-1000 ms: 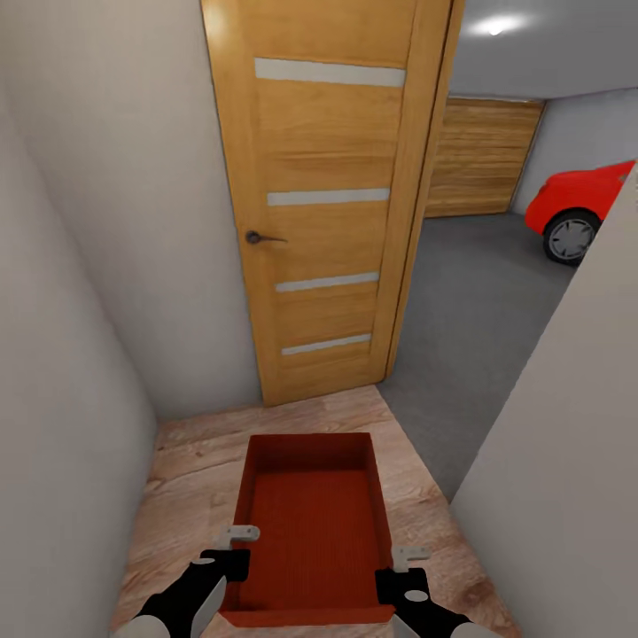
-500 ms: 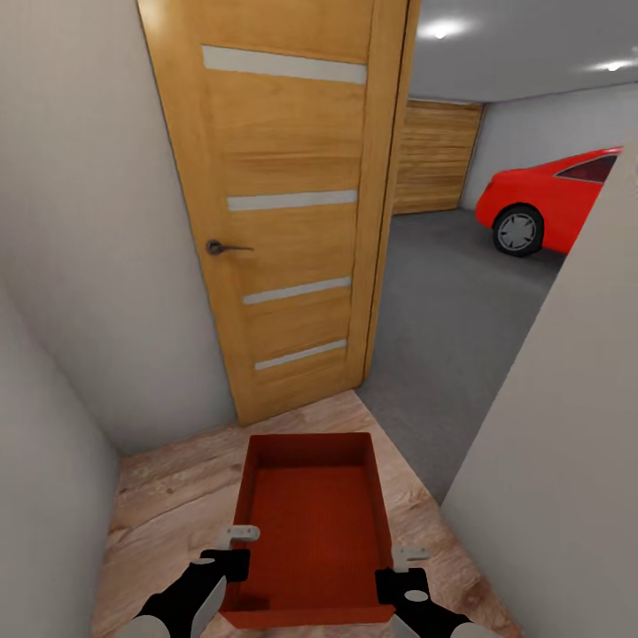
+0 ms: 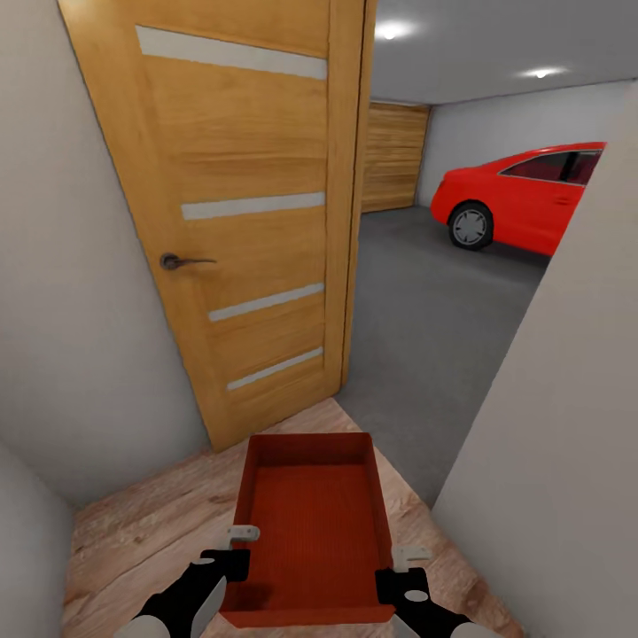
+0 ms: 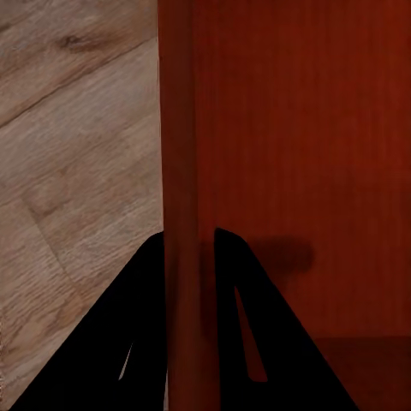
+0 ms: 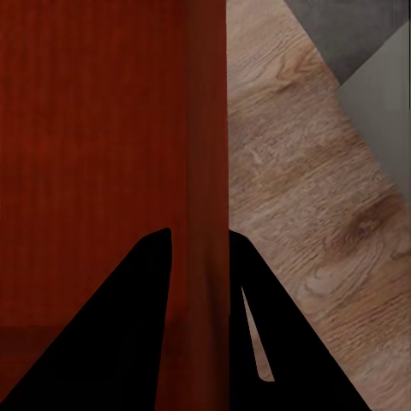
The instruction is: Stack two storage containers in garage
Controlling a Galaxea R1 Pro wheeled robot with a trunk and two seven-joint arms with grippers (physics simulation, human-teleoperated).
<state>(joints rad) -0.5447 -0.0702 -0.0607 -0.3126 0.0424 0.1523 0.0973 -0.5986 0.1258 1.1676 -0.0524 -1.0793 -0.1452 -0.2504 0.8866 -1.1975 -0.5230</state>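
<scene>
One red-orange storage container (image 3: 310, 518), open-topped and empty, is carried low in front of me over light wood-plank flooring. My left gripper (image 3: 236, 551) is shut on its left wall (image 4: 182, 154), one finger on each side. The right gripper (image 3: 400, 567) is likewise shut on the right wall (image 5: 208, 128). Ahead through the doorway lies the garage, with its dark grey floor (image 3: 425, 310) and brown plank door (image 3: 394, 155).
An orange door with pale stripes (image 3: 239, 221) stands open at the left of the doorway. A grey-white wall (image 3: 71, 372) closes the left side and another wall (image 3: 567, 425) the right. A red car (image 3: 523, 195) is parked at the garage's right.
The whole view has shifted: the striped door slid left and more of the garage and red car came into sight. The container sits the same between both grippers.
</scene>
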